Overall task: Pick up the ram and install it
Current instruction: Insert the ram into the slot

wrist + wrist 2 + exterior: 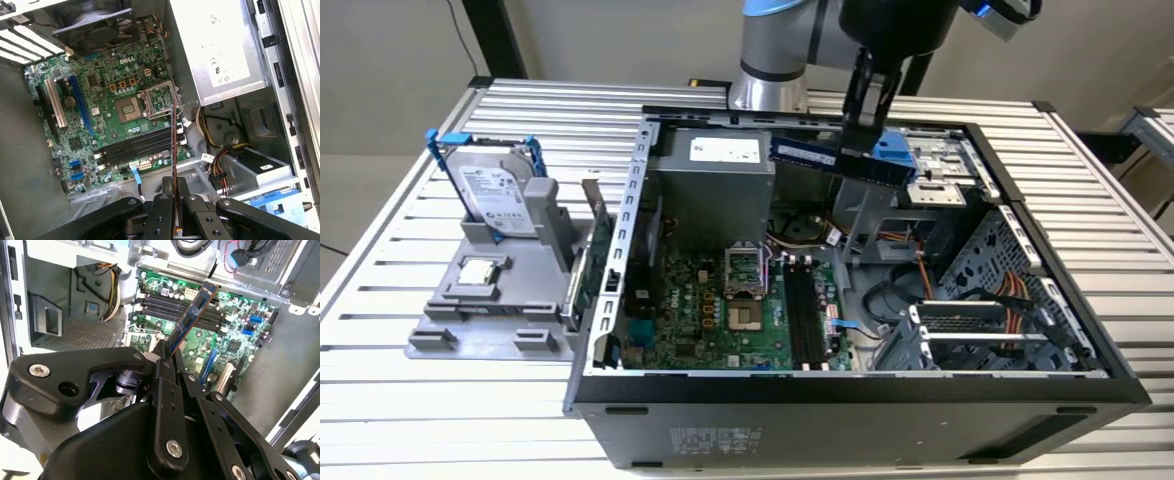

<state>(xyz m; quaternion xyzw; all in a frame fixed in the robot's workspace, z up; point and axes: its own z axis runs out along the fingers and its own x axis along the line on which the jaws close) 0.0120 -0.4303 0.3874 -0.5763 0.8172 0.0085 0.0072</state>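
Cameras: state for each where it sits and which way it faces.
Exterior view: off the arm, looking down into the open case; arm and end effector show.
First wrist view: on the wrist, looking past the end effector at the motherboard.
Second wrist view: on the wrist, same aim past the end effector.
Both wrist views share the clamped ram and motherboard.

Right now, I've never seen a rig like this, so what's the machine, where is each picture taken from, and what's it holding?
It is a robot arm with a gripper. The exterior view comes from a camera off the arm; both wrist views ride on the arm, looking into an open computer case on a table. The gripper is shut on the ram, a blue stick, above the motherboard. Beside the case, a grey stand carries a hard drive and a processor chip.
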